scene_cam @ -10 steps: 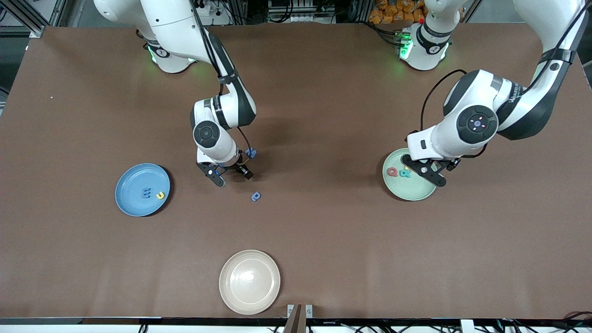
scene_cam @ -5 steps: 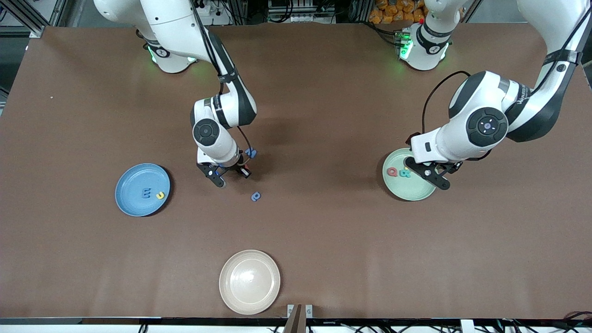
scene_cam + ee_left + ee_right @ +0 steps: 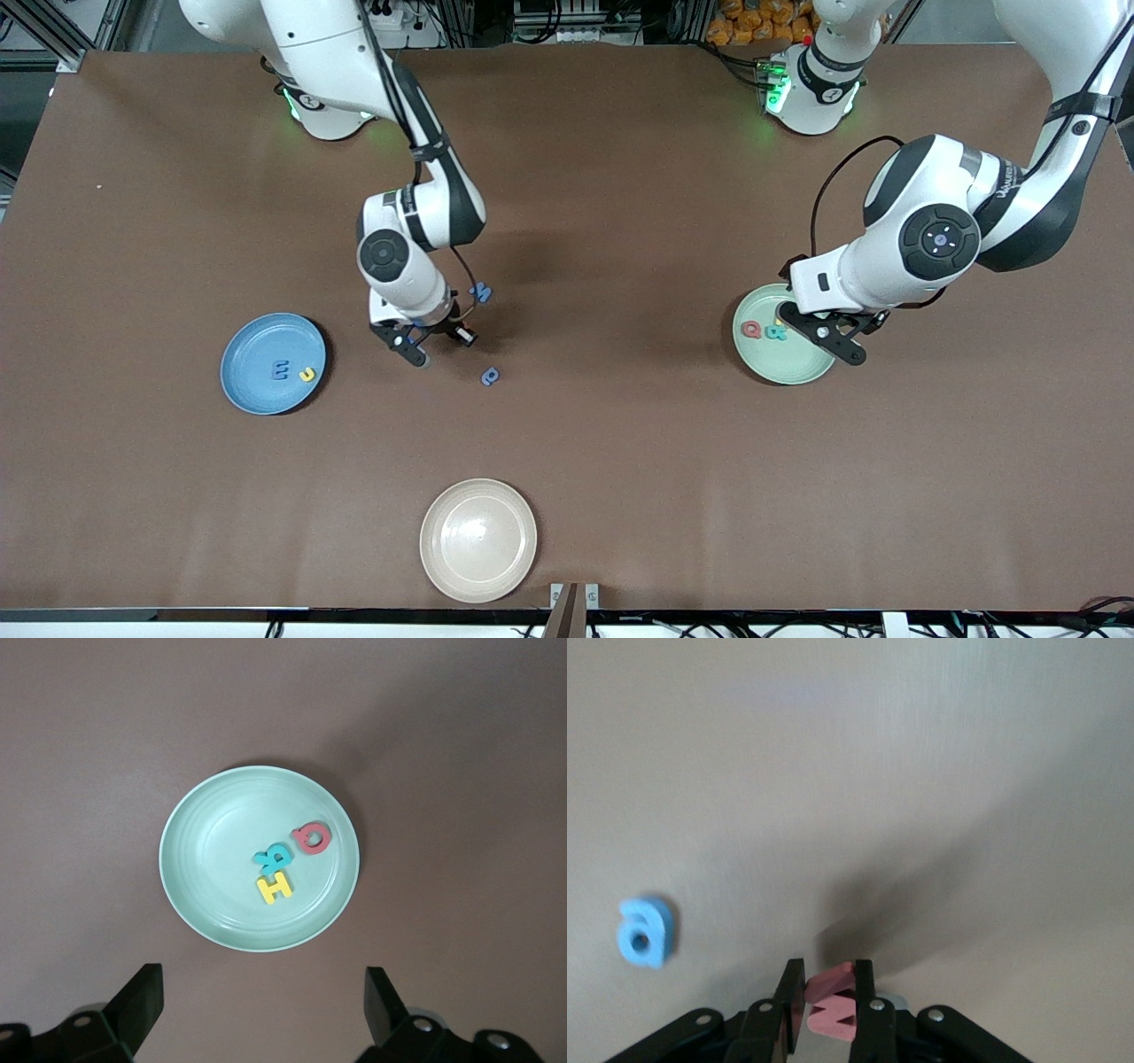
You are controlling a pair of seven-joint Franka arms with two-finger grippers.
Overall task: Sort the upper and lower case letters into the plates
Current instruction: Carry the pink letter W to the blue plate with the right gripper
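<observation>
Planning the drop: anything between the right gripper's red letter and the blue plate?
Nothing visible. The right gripper is shut on the red letter; only bare table lies between it and the blue plate. The loose blue letter lies off that path.

The front camera is looking down over the whole table (image 3: 620,461); each wrist camera is hovering closer, the left one sharing the mint plate (image 3: 259,858) with it.

pink letter (image 3: 833,1010) in right gripper (image 3: 829,1001) half hidden by fingers (shape unclear); left arm covers part of mint plate (image 3: 791,364).
</observation>
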